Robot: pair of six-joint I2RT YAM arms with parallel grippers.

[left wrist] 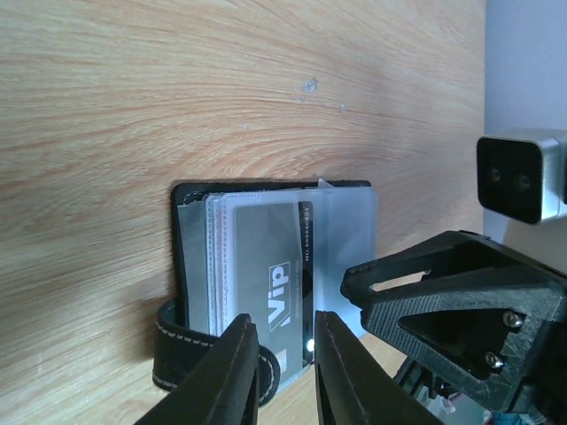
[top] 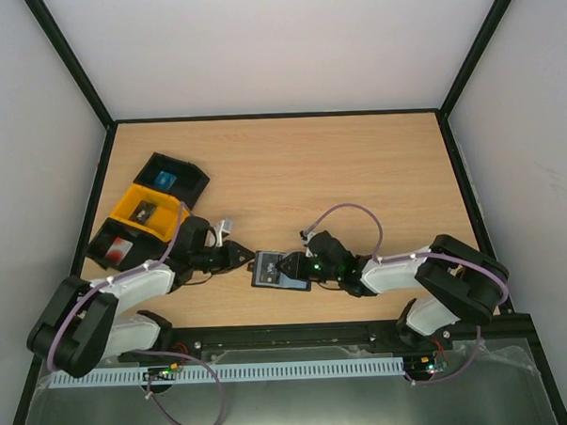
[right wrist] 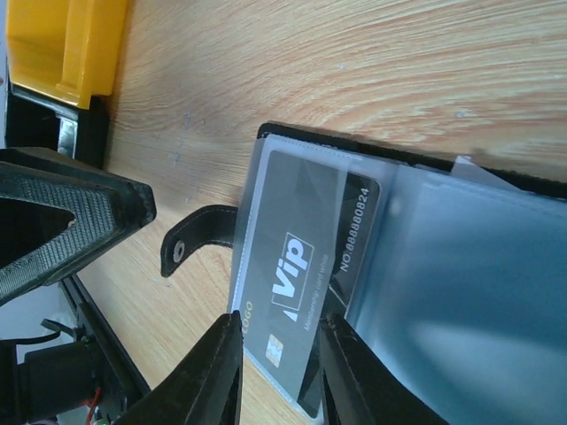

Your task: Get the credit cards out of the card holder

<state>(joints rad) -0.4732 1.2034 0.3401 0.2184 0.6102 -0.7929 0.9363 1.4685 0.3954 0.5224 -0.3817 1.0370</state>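
Note:
The card holder (top: 273, 275) lies open on the table between both grippers; its black edge (left wrist: 183, 257) and strap tab (right wrist: 200, 233) show. A dark grey "Vip" credit card (left wrist: 266, 266) sits in a clear sleeve on top, also in the right wrist view (right wrist: 299, 257). My left gripper (top: 244, 257) is slightly open, its fingertips (left wrist: 285, 354) just above the card's near end. My right gripper (top: 291, 266) is slightly open, its fingertips (right wrist: 279, 354) over the card's chip end. Neither grips anything. A blue card (top: 165, 179), a dark card (top: 144, 211) and a red card (top: 119, 246) lie in trays.
Three open trays stand at the left: a black one (top: 190, 175), a yellow one (top: 128, 199), also in the right wrist view (right wrist: 62, 44), and a black one (top: 104, 241). The table's front rail (top: 298, 329) runs close in front of the wallet.

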